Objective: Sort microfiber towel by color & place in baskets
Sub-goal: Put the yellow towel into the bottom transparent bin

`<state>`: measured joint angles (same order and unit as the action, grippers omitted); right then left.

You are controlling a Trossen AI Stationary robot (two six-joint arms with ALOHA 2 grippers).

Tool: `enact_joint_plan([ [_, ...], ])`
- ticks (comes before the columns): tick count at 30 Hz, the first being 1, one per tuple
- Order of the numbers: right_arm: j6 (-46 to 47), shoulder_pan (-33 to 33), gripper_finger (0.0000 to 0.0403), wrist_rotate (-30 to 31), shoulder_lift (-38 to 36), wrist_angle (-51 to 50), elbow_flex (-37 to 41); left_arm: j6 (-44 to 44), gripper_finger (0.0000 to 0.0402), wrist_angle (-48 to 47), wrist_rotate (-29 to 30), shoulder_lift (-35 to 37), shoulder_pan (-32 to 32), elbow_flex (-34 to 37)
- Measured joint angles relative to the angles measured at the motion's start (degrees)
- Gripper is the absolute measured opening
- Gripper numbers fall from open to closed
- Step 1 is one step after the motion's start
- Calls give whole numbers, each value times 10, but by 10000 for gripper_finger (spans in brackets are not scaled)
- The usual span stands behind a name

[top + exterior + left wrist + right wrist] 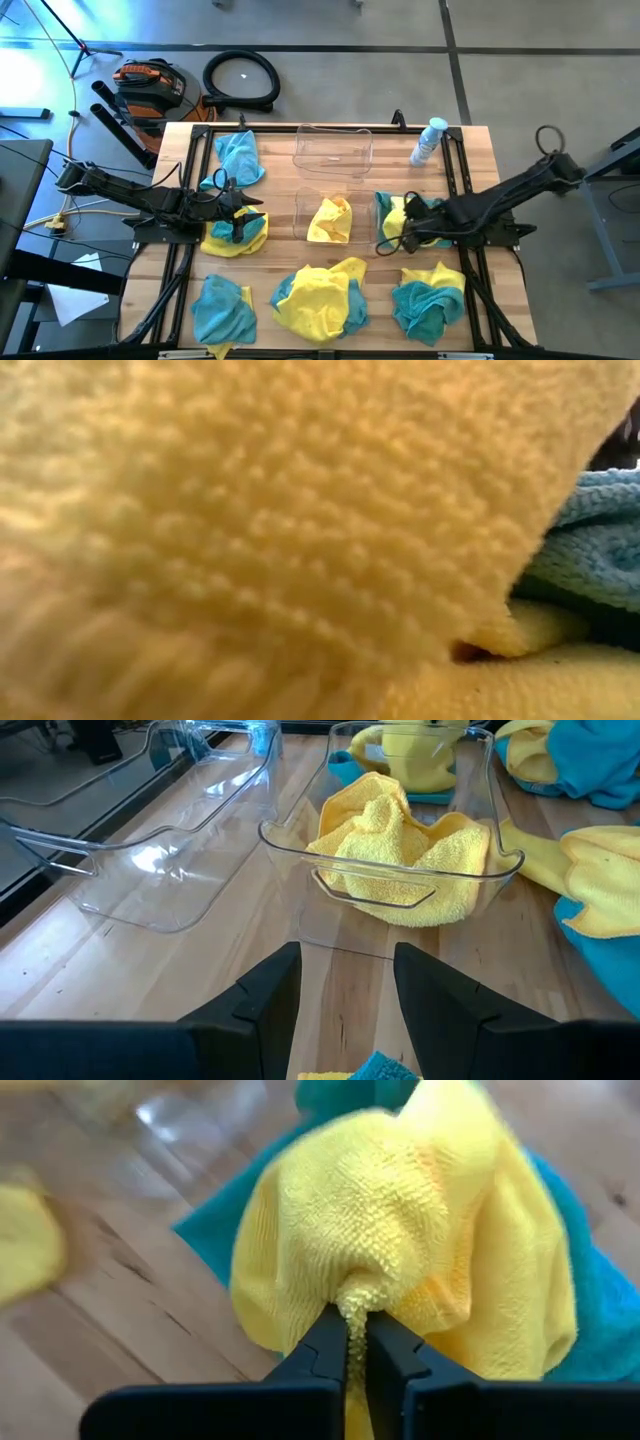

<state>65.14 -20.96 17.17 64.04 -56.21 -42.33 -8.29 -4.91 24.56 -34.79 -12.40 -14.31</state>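
- Now, at centre left I see my left gripper (pixel 243 212) partly open over a yellow-and-teal towel pile (pixel 236 236).
- Centre: clear plastic basket (pixel 297 215) holding a crumpled yellow microfiber towel (pixel 330 220).
- Centre right: my right gripper (pixel 356 1342) pinches a yellow towel fold (pixel 400 1230) lying on teal cloth (pixel 210 1240).

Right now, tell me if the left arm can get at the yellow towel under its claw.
Probably yes. The left claw hangs open right over the yellow towel, with nothing between them. The right claw is busy elsewhere, pinching another yellow towel across the table.
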Motion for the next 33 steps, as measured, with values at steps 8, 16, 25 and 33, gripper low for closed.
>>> enact_joint_plan([
  [8, 6, -32, 2, 75, -94, -15, -13, -4, 152, 0, 0, 0, 0, 0],
  [16, -94, -43, 1, 169, -84, -43, -147, -4, 152, 0, 0, 0, 0, 0],
  [25, -281, -31, 0, 229, 1, -12, -329, -2, 152, 1, 0, 0, 0, 0],
  [33, -409, 2, 0, 228, 90, 29, -473, -1, 152, 1, 0, 0, 0, 0],
])
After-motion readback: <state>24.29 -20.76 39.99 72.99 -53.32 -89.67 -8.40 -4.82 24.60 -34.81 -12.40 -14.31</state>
